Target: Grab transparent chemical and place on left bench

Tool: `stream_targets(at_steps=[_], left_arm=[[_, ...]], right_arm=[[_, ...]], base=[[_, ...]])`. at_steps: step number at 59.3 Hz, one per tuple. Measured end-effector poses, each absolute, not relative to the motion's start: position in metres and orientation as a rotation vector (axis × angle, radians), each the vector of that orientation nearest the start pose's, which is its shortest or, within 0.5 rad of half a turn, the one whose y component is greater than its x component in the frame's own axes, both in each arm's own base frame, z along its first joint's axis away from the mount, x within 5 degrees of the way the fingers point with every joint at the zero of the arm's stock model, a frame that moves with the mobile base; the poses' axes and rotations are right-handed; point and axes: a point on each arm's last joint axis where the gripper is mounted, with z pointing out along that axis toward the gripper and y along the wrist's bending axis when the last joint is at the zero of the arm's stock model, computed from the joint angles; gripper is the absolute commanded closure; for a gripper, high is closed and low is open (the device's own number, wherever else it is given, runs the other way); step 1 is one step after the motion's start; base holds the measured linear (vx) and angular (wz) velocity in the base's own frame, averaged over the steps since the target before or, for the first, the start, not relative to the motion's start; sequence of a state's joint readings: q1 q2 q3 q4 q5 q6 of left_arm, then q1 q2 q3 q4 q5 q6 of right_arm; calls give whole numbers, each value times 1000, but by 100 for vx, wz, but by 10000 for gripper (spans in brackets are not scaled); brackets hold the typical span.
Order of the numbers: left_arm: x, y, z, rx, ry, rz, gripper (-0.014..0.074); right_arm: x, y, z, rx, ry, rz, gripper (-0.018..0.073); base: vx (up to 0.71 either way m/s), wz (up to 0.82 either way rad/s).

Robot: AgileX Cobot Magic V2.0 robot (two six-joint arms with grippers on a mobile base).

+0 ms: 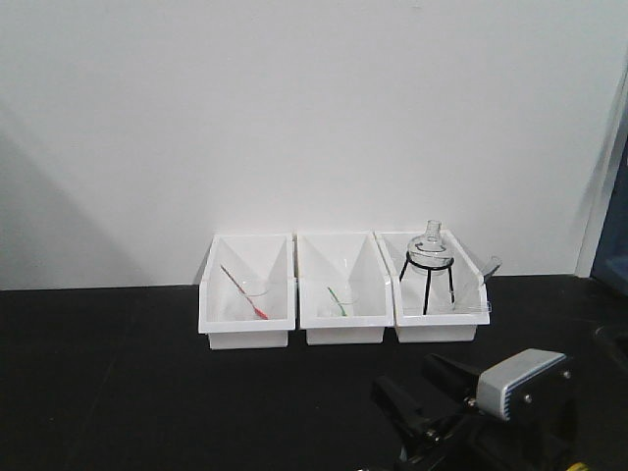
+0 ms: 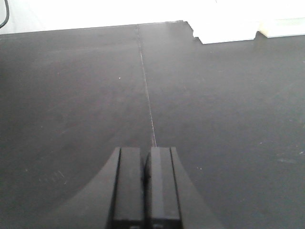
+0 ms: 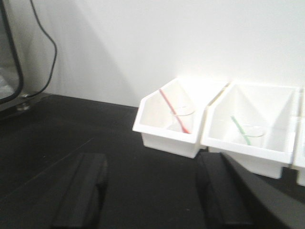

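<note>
A matte black worktop (image 1: 118, 373) runs along a plain white wall (image 1: 294, 108), carrying three white bins (image 1: 343, 294). A clear-pipette beaker can be made out. Left pincer (image 2: 145, 183) is pressed together; right pincer (image 3: 152, 191) is spread, holding nothing.

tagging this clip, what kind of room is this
Probably a chemistry lab: a matte black worktop, white bins holding small glass beakers with coloured pipettes, and a glass flask on a black tripod stand.
</note>
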State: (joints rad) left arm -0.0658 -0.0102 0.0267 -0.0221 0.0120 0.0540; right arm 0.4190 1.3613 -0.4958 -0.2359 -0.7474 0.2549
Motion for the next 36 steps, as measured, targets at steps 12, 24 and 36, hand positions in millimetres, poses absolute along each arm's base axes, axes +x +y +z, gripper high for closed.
stream_targets(at_steps=[12,24,36], left_arm=[[57,-4,204,74,1510,-27,600],[57,-4,204,74,1510,-27,600],[57,-4,204,74,1510,-27,600]], right_arm=[[203,98,272,-404,1693,389,573],[161,72,294,-387,1789,294,567],[120,49,308,-355,1783,250,566]], base=[[0,0],[0,0],[0,0]])
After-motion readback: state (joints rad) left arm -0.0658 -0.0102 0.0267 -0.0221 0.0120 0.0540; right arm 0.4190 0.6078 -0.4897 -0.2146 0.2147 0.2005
